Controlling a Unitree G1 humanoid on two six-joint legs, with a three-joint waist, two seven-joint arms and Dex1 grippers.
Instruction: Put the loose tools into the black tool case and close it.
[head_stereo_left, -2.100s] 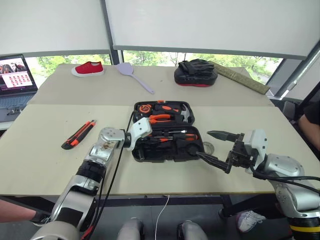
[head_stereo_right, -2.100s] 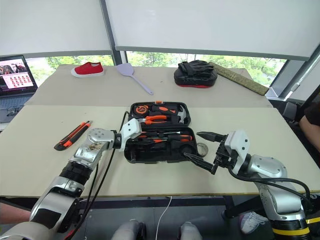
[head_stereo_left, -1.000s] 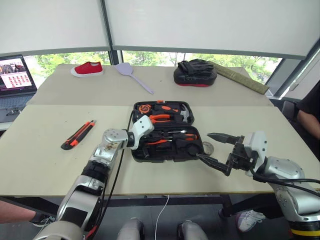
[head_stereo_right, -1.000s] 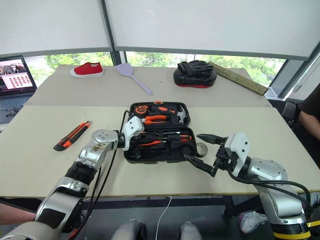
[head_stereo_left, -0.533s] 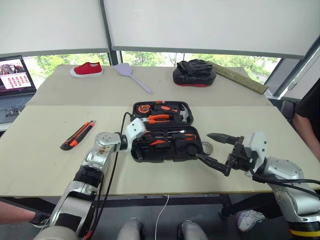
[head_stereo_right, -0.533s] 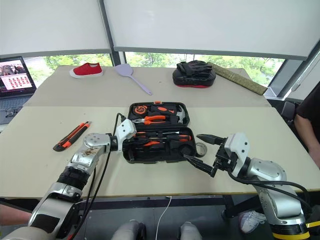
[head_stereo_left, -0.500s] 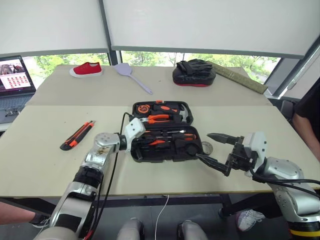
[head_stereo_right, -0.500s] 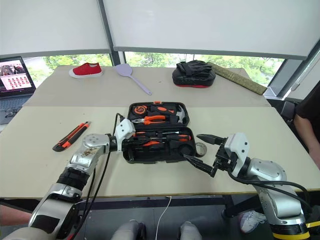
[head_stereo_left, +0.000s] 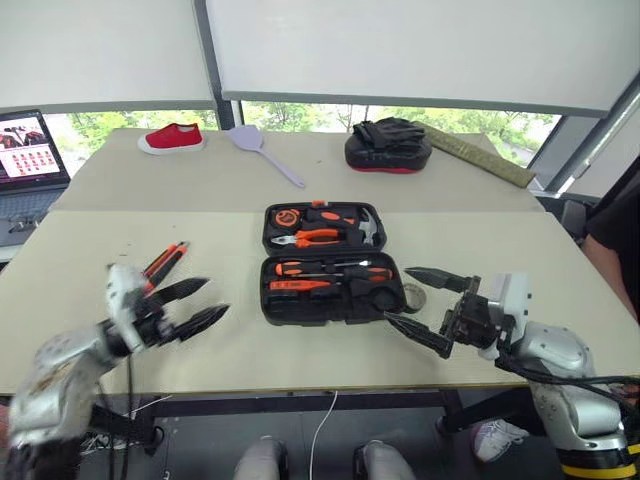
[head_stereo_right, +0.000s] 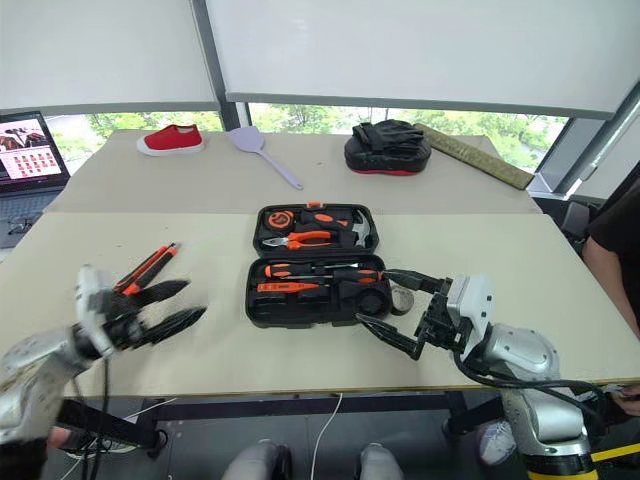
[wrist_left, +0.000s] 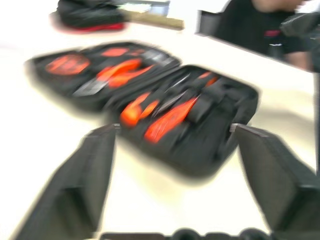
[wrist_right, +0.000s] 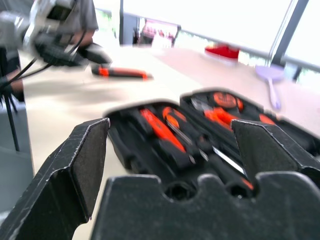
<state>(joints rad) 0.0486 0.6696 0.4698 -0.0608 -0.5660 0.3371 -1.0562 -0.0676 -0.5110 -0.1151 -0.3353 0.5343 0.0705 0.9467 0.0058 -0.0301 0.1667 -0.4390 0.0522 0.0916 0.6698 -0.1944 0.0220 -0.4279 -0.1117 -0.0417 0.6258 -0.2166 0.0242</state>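
Orange-and-black, the knife (head_stereo_left: 158, 266) was left loose on the worktop (head_stereo_left: 90, 225), just beside the released left pincer (head_stereo_left: 190, 305). At centre the case (head_stereo_left: 325, 262) lay open, most recesses filled. A tape roll (head_stereo_left: 414, 297) sat at its right edge, near the released, empty right pincer (head_stereo_left: 421, 303). Packing was judged unfinished, closing undone.

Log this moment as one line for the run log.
left gripper: open, empty | right gripper: open, empty | tool case: open | utility knife: loose on table | tape roll: beside case
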